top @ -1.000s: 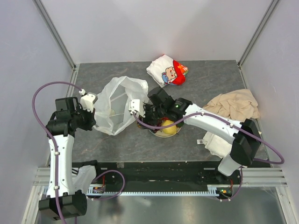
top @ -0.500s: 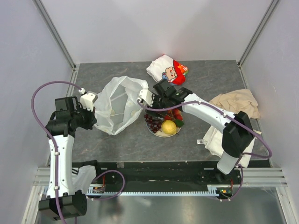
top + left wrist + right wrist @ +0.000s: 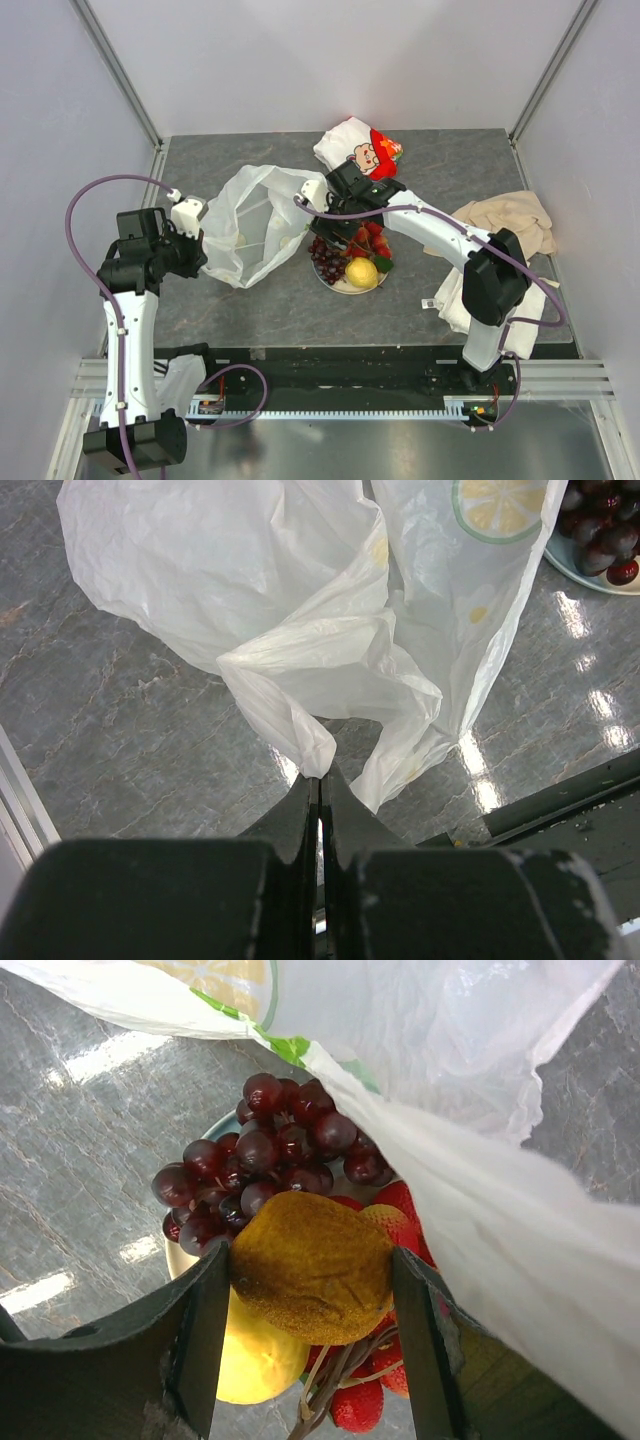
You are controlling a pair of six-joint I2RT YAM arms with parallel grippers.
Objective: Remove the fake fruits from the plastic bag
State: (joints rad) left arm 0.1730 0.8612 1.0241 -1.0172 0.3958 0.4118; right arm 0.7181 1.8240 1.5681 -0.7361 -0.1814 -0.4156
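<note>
Two views split it: only my right wrist camera shows the right end effector (image 3: pixel 312 1295) clamped on the rough orange-brown plastic fruit (image 3: pixel 310 1260), over the pale plate (image 3: pixel 177 1259) of dark purple grapes (image 3: pixel 262 1160). The left end effector (image 3: pixel 320 792) is closed, pinching the crinkly translucent white plastic bag (image 3: pixel 300 580) with its lemon-slice print (image 3: pixel 495 505). The bag stretches across the grey counter (image 3: pixel 480 160) towards the plate.

Right tool (image 3: pixel 312 1295) clasps orange-brown fruit (image 3: pixel 310 1260) above the grape bunch (image 3: pixel 268 1155).
</note>
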